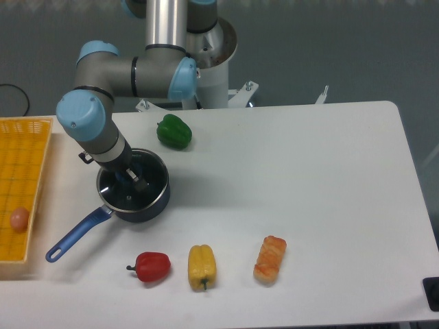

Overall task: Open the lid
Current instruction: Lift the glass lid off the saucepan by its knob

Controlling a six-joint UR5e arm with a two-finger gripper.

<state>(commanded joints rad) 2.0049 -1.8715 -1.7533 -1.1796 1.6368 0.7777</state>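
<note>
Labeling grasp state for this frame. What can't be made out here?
- Hand: the arm's wrist covers it from the fixed camera; open or shut unclear.
- Lid: its knob is hidden under the hand; contact can't be confirmed.
- Basket: cut off by the left edge.
- Small pink item in the basket: too small to identify.

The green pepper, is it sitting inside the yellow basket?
No, the green pepper lies on the white table behind the saucepan, well apart from the yellow basket.
</note>
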